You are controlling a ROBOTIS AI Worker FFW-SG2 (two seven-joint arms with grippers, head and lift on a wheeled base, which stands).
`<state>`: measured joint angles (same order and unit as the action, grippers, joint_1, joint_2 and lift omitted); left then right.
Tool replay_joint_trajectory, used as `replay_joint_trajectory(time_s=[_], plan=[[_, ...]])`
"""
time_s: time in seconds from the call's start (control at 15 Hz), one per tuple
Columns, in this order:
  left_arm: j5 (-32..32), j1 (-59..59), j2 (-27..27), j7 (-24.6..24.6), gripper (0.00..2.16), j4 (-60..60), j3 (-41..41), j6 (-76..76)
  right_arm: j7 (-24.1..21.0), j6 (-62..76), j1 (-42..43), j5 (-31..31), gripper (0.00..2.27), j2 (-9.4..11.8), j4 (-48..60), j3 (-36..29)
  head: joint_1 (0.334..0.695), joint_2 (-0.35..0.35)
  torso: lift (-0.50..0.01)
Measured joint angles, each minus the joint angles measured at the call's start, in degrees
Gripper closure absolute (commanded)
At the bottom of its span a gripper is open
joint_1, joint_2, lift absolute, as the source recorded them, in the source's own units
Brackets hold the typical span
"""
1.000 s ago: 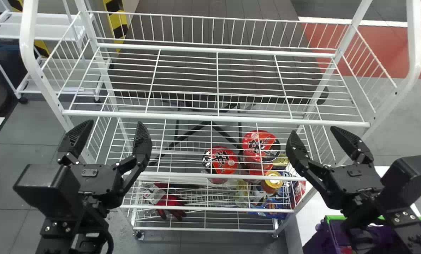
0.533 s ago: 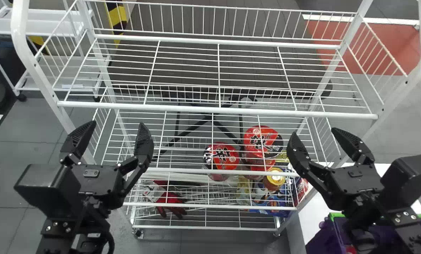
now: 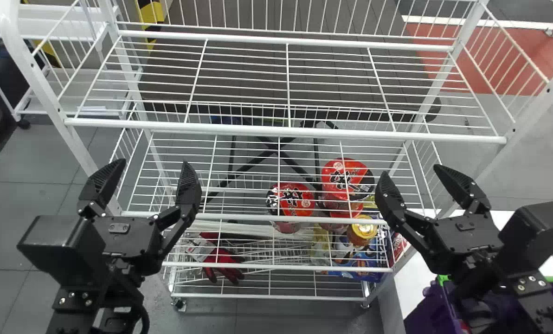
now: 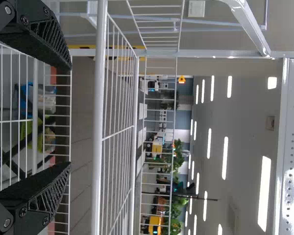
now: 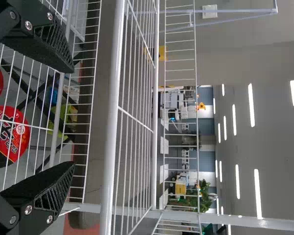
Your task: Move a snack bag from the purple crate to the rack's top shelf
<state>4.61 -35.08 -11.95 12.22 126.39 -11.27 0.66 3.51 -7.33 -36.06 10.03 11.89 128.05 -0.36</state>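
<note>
The left gripper (image 3: 150,164) hangs before the front left corner of the rack (image 3: 44,88), its jaws spread wide and holding nothing. The right gripper (image 3: 411,170) hangs before the front right corner, its jaws also well apart with nothing between them. In the head view, both lie nearer the robot than the front edge of the top shelf (image 3: 286,131). The purple crate (image 3: 425,308), with its green rim, is at the near right, past the rack's front right corner and beside the white surface (image 3: 408,285). A bit of red shows inside it near the right arm, too little to tell whether it is the snack bag. Lower in the rack, seen through the wires, two red-lidded cups (image 3: 295,199) (image 3: 344,178) and a yellow-lidded jar (image 3: 363,230) stand toward the right edge, with blue packaging (image 3: 367,266) near the front right corner and red gloves (image 3: 221,260) toward the left edge
</note>
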Motion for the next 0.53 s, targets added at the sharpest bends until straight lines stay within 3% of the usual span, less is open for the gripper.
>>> replay_joint_trajectory(time_s=[0.53], plan=[[0.10, -0.28, 0.00, 0.27, 0.13, 0.13, 0.02, 0.00, 0.01, -0.32, -0.50, -0.10, 0.16, 0.06, 0.28, -0.05, 0.695, -0.055, -0.243]])
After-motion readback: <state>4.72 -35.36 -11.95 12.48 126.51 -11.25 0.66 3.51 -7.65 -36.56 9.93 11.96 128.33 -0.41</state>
